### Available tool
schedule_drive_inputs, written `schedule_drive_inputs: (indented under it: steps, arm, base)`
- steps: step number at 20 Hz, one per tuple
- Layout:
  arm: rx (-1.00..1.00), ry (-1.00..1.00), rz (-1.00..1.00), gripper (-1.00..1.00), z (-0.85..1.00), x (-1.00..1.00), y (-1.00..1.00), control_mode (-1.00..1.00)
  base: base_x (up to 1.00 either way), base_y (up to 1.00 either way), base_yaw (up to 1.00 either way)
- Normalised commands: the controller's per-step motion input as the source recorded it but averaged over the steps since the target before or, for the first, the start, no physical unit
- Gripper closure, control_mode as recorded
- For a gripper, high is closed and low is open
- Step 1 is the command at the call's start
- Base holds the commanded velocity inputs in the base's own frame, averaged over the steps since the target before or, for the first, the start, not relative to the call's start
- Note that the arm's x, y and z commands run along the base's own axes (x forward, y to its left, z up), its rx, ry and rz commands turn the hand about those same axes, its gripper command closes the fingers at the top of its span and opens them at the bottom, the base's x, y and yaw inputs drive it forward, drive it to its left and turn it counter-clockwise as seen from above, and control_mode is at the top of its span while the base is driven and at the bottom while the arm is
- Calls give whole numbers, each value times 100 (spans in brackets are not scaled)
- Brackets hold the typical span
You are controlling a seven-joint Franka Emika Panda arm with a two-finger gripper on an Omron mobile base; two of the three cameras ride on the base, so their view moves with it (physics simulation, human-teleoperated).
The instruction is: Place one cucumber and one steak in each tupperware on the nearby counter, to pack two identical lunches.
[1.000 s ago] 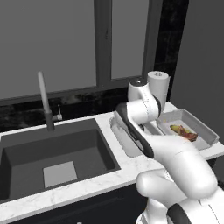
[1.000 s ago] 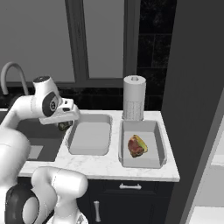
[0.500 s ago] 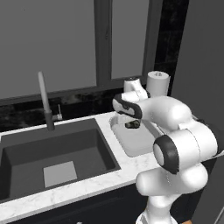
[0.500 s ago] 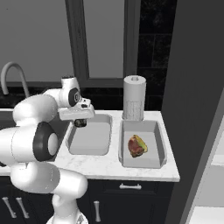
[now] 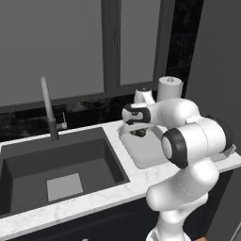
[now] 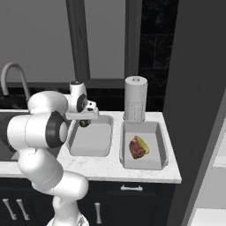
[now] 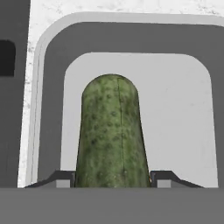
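Since the earlier frames the gripper (image 5: 138, 132) has swung right from the sink (image 5: 28, 164), over one tupperware (image 5: 146, 157). Right base view: second tupperware (image 6: 161, 145) holds steak (image 6: 137, 148). Hand view: fingertips (image 7: 164, 178) clamp the dark green cucumber (image 7: 111, 135) above the tupperware floor.

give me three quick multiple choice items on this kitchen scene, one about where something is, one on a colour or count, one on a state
1. Where is the gripper?
A. over the sink
B. over the left tupperware
C. beside the paper towel roll

2. What colour is the held cucumber?
A. dark green
B. orange
C. white

3. What does the right tupperware hold?
A. nothing
B. two cucumbers
C. a steak and a yellowish cucumber

Answers: 1 B, the hand view looks into that container; 2 A, bumpy green skin; 3 C, red meat with yellowish piece alongside.
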Motion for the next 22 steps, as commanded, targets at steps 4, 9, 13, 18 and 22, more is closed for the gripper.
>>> schedule_drive_inputs:
  steps: [4, 9, 13, 18, 22]
  arm:
    - [1, -7, 0, 100, -57, 0, -3, -100]
    - [0, -1, 0, 100, -64, 0, 0, -100]
    - [0, 0, 0, 100, -22, 0, 0, -100]
    - [-1, 2, 0, -100, 25, 1, 0, -100]
    - [-2, 3, 0, -100, 33, 0, 0, -100]
  base:
    - [0, 0, 0]
    - [0, 0, 0]
    - [0, 0, 0]
    - [0, 0, 0]
    - [0, 0, 0]
